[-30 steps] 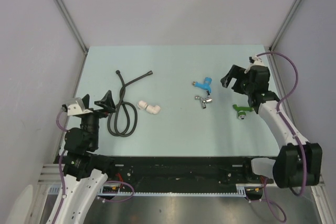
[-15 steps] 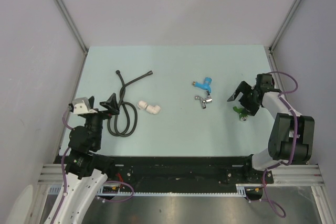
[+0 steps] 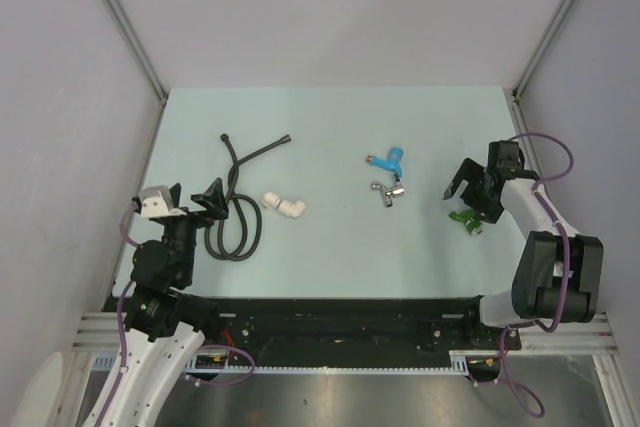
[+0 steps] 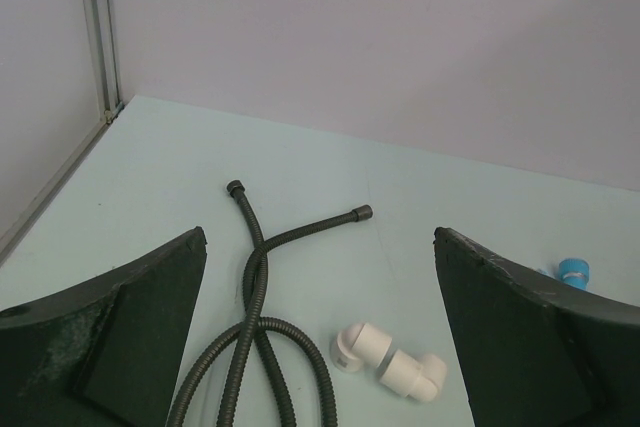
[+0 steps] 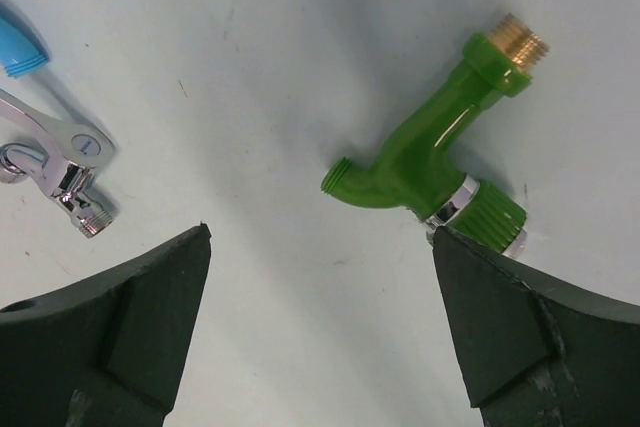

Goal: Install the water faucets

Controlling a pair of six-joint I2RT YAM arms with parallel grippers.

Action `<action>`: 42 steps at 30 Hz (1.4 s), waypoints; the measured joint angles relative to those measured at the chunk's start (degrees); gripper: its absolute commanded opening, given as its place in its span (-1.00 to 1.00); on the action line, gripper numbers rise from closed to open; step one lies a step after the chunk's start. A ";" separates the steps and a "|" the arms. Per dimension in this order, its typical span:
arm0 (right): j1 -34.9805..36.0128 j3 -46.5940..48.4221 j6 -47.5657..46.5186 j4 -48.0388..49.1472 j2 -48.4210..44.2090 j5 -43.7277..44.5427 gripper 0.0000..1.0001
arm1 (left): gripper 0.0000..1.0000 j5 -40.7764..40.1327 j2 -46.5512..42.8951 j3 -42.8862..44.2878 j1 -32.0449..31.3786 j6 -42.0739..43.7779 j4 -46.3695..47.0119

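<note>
The green faucet lies flat on the pale table at the right; in the right wrist view its brass threaded end points up-right. My right gripper is open and low over it. Its right finger is at the faucet's knurled cap, and I cannot tell if they touch. A blue faucet and a chrome faucet lie left of it, their ends at the right wrist view's left edge. My left gripper is open and empty at the near left.
A coiled black hose lies just ahead of the left gripper. The joined white elbow fittings lie right of it. Grey walls with metal posts close the table on three sides.
My right gripper has come down and towards me from above the far right of the table to the green faucet, which has shifted slightly. The left gripper has barely moved.
</note>
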 measured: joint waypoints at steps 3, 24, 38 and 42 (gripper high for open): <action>-0.72 0.00 -0.79 -0.22 -1.27 1.05 0.95 | 1.00 0.00 -0.02 -0.02 0.00 0.02 0.00; 2.03 0.00 -4.90 -3.67 5.95 -1.33 0.60 | 0.99 0.07 -0.68 -0.22 -0.39 0.00 -0.02; 5.51 0.00 -4.72 -2.91 8.15 3.13 -0.14 | 0.99 1.53 -0.66 -0.24 -0.57 -1.60 -0.04; 7.06 0.00 -4.76 -2.40 8.15 4.79 -0.69 | 1.00 2.82 -0.17 -0.24 -0.74 -2.80 -0.07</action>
